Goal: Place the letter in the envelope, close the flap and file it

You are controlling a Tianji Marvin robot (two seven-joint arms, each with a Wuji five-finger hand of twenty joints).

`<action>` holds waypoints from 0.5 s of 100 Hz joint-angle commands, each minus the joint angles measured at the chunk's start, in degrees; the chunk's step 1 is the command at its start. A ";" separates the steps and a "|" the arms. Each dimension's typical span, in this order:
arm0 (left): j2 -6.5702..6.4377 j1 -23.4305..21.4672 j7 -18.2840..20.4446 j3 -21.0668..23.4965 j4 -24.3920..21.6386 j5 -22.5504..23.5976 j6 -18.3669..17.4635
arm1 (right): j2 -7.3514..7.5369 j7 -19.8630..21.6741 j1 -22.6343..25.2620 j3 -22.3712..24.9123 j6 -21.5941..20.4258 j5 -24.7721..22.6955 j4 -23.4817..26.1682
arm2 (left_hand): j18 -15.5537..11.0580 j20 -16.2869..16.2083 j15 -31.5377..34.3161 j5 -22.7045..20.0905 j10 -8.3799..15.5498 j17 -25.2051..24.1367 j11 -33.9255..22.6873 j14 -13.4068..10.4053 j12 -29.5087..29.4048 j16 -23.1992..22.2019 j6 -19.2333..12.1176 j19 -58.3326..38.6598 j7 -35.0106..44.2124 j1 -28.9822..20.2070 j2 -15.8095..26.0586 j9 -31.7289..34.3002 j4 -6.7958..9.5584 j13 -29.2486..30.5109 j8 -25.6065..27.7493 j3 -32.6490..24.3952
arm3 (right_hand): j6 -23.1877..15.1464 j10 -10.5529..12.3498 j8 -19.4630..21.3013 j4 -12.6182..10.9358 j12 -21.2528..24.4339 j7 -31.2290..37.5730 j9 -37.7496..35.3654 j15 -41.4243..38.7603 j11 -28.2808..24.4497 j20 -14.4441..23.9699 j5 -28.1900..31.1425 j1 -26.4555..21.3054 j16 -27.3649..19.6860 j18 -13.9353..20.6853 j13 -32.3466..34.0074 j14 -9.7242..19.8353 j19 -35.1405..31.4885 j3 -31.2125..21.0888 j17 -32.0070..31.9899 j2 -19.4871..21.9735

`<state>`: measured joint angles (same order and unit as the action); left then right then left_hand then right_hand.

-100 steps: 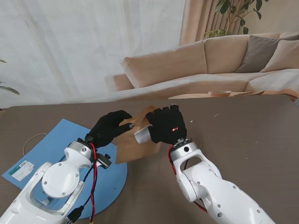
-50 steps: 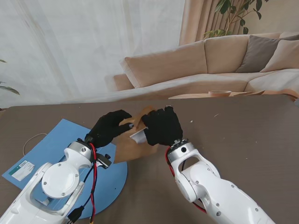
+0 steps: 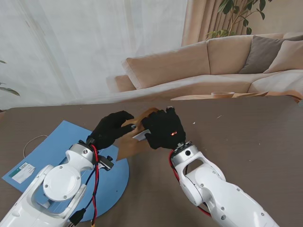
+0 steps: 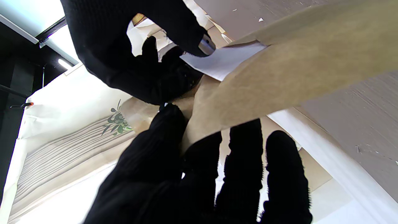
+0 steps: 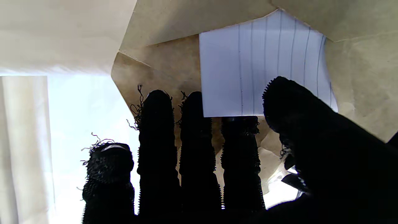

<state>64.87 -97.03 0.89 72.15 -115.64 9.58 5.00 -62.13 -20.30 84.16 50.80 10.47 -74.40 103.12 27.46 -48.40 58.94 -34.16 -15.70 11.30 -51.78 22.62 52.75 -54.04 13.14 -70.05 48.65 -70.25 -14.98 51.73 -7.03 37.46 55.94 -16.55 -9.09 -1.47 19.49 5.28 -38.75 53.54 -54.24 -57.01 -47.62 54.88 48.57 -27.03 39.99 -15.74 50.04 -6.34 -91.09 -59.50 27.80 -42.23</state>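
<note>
Stand view, going from left to right: a blue folder lies flat on the brown table, near the table's left edge, with a small label on its near corner and a thin white cord just beside it. Next comes the left hand, in a black glove. It holds the left edge of the brown envelope, with the thumb on one side of the paper and the fingers on the other. The envelope is lifted and tilted, and its near corner hangs over the round edge of the folder. Its mouth is open, and the white lined letter sticks partway out of it. The right hand pinches the letter, thumb on one face and fingers on the other, at the letter's free edge. The two hands are close together, almost touching. To the right of the right hand the table is bare and wide all the way to its far right edge. A cup or bowl in the backdrop shows past the table's far edge, well apart from both hands.
</note>
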 commanded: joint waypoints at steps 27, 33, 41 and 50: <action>0.30 -0.33 1.34 0.46 -0.28 -0.39 -0.80 | 0.00 -0.58 2.58 1.92 3.35 -1.29 2.15 | -0.52 -0.42 0.63 -1.16 1.12 -0.51 -1.74 -1.13 1.12 -1.64 -5.27 -0.24 8.29 -3.72 4.60 -1.14 1.48 -0.60 3.84 -5.19 | -3.15 1.07 2.47 1.01 0.91 1.23 2.45 1.84 0.11 1.71 -3.71 -3.80 -0.15 0.80 -2.75 -0.24 1.02 -2.37 -1.69 -0.81; 0.29 -0.35 1.41 0.47 -0.28 -0.47 -0.78 | -0.16 -1.75 2.47 1.94 3.69 -0.97 1.70 | -0.52 -0.43 0.61 -1.21 1.13 -0.51 -1.72 -1.06 1.12 -1.64 -5.29 -0.23 8.29 -3.72 4.61 -1.12 1.49 -0.57 3.85 -5.20 | -5.11 1.41 4.97 1.01 -0.86 4.33 -0.47 -0.53 -1.99 1.80 -0.58 -5.08 0.69 0.55 -0.98 -0.39 0.32 -2.72 -0.50 0.08; 0.28 -0.42 1.51 0.53 -0.34 -0.73 -0.69 | -0.22 -1.80 2.47 2.03 3.63 -0.55 1.61 | -0.52 -0.44 0.60 -1.25 1.09 -0.51 -1.72 -1.07 1.14 -1.65 -5.25 -0.23 8.32 -3.72 4.60 -1.14 1.50 -0.56 3.88 -5.21 | -3.89 1.04 6.12 1.18 -2.27 5.56 -2.29 -2.99 -3.67 1.71 1.04 -5.64 1.54 0.34 0.23 -0.52 -0.13 -2.92 0.09 0.03; 0.27 -0.53 1.71 0.64 -0.47 -1.15 -0.65 | -0.20 -1.34 2.46 2.05 3.34 -0.25 1.58 | -0.52 -0.45 0.59 -1.19 1.10 -0.51 -1.72 -1.04 1.15 -1.66 -5.26 -0.22 8.27 -3.72 4.60 -1.13 1.50 -0.57 3.88 -5.21 | -2.25 0.42 6.48 1.14 -3.15 5.97 -3.38 -4.63 -4.94 1.71 1.78 -5.67 2.07 0.14 1.31 -0.55 -0.71 -3.22 0.83 -0.22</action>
<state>64.86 -97.11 1.54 72.71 -115.57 8.84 4.47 -62.15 -23.24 86.45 52.89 14.02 -74.77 104.67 27.46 -48.40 58.94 -34.16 -15.71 11.30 -51.78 22.62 52.77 -54.08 13.14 -69.95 48.70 -70.25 -14.97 51.73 -7.03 37.46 56.33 -16.56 -12.65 -0.69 25.24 5.66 -41.03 58.34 -56.21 -59.96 -51.31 55.69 48.98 -30.63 40.86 -15.74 49.90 -6.33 -90.41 -61.26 28.05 -42.22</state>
